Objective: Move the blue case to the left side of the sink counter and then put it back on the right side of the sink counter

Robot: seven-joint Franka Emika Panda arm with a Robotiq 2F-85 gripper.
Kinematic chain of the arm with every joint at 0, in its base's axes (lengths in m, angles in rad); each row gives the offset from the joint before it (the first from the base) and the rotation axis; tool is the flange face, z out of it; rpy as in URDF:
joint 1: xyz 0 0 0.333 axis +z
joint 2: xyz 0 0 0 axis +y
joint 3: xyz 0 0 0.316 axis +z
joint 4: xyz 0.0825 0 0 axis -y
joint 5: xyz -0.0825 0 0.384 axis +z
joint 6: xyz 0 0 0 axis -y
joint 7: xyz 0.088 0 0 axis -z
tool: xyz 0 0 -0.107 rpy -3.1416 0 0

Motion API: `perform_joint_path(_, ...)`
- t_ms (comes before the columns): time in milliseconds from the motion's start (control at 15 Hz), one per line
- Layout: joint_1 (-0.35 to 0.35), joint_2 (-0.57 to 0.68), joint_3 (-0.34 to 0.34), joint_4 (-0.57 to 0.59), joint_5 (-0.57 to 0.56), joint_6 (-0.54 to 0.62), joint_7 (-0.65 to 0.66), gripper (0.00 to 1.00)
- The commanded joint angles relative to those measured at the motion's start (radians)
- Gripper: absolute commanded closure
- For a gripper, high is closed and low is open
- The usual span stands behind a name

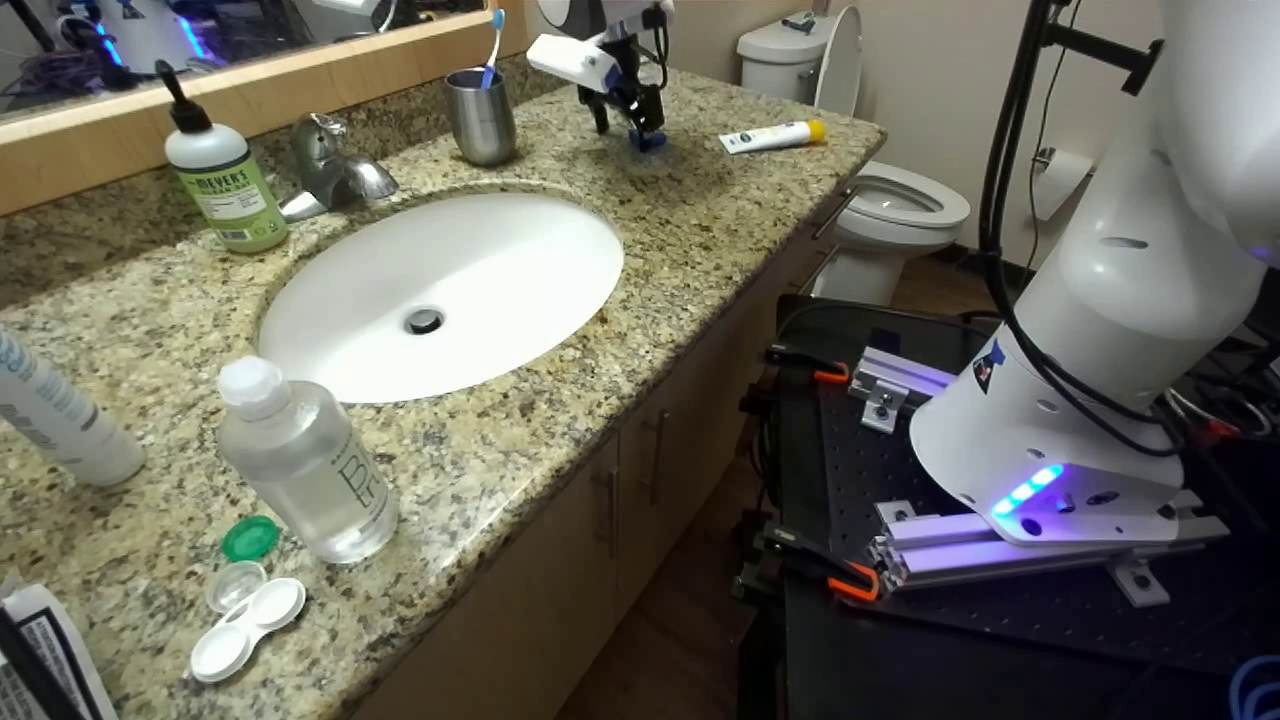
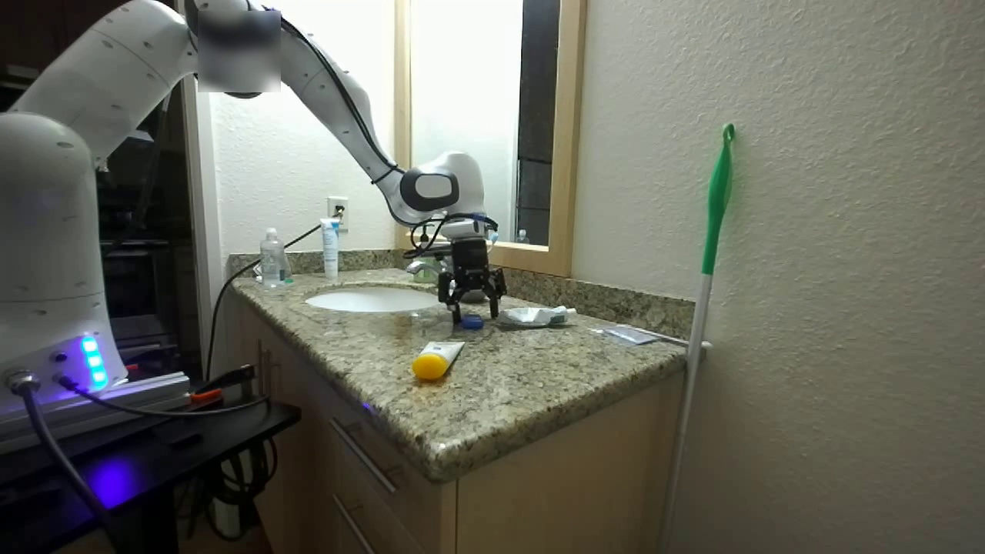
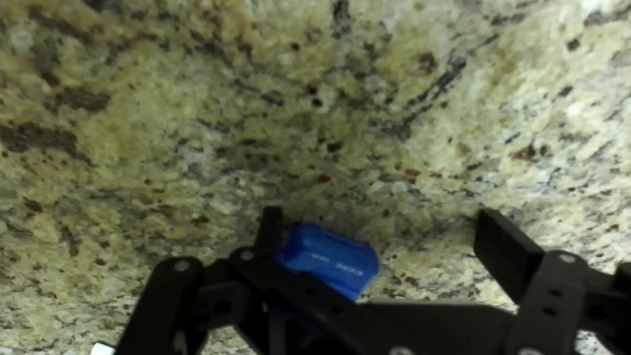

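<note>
Black gripper (image 3: 378, 215), one: is standing with jaws wide apart, holding nothing. Blue case (image 3: 328, 259), one: is lying between those jaws on the sink counter (image 1: 560, 420), right of the basin (image 1: 530, 260) for anyone facing the mirror (image 2: 462, 100), possibly touching one jaw.

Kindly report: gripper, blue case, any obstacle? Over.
Gripper open. Blue case between its fingers, not gripped. Yellow-capped tube lies apart, apparently not in the way.

Bathroom, toilet (image 1: 882, 240), granite sink counter (image 1: 700, 210), wood-framed mirror (image 2: 465, 115), toothbrush (image 1: 494, 45) in metal cup (image 1: 482, 125)
</note>
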State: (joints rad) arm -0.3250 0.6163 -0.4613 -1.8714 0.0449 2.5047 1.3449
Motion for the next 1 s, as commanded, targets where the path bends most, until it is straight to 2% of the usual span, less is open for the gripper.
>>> perform_joint_path(0, -0.019, -0.032, 0.008, -0.003, 0.007, -0.1, -0.054, 0.0)
perform_joint_path(200, -0.016, -0.05, -0.01, -0.011, -0.006, -0.145, -0.045, 0.0)
perform_joint_path(267, -0.011, -0.017, -0.004, 0.009, -0.001, -0.112, -0.023, 0.0)
perform_joint_path(933, -0.015, -0.013, -0.012, 0.011, -0.003, -0.123, -0.011, 0.0)
